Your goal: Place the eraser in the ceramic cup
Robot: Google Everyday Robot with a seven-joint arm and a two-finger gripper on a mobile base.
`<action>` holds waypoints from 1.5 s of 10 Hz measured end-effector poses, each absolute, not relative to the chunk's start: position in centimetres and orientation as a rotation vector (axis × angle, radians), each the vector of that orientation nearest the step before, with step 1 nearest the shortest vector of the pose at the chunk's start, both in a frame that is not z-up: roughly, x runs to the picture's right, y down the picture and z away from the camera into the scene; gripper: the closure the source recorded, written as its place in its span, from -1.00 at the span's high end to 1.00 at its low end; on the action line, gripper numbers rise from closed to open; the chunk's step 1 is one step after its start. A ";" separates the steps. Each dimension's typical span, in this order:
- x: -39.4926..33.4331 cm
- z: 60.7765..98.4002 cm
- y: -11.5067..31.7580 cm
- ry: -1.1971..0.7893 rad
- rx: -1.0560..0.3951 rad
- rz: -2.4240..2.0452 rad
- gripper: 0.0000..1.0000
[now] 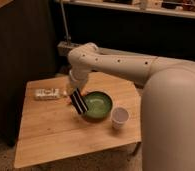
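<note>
Eraser (79,103), a long black pale-striped block, hangs clamped in our gripper (74,95), tilted at the wide green bowl's (105,103) left rim; the small pale ceramic cup (120,116) stands just right.

Table (51,130): pale wood, matt, smooth; bowl (98,106): green, soft sheen; cup (120,116), just right of the bowl: pale, smooth, glazed-looking. Arm (126,65): off-white plastic-looking shell, smooth, slight sheen, dotted with small dark spots; gripper (73,93), at the bowl's left rim, clamps the eraser (79,103), matt black with a pale stripe. Bottle on its side, left of the bowl: clear, with white on it.
</note>
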State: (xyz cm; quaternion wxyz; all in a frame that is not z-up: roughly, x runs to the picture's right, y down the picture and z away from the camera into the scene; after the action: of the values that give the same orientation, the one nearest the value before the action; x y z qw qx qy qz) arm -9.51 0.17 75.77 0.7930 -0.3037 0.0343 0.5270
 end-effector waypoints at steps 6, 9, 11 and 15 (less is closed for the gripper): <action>6.8 70.6 -0.7 0.292 -0.503 1.353 -1.00; 14.2 67.1 0.0 0.416 -0.426 1.471 -1.00; 19.1 64.4 0.9 0.494 -0.372 1.554 -1.00; 23.2 62.6 1.5 0.516 -0.356 1.590 -1.00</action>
State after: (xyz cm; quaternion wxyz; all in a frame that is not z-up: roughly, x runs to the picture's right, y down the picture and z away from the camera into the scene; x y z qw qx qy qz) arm 23.16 1.48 62.62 0.6566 -0.1573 0.2279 0.7016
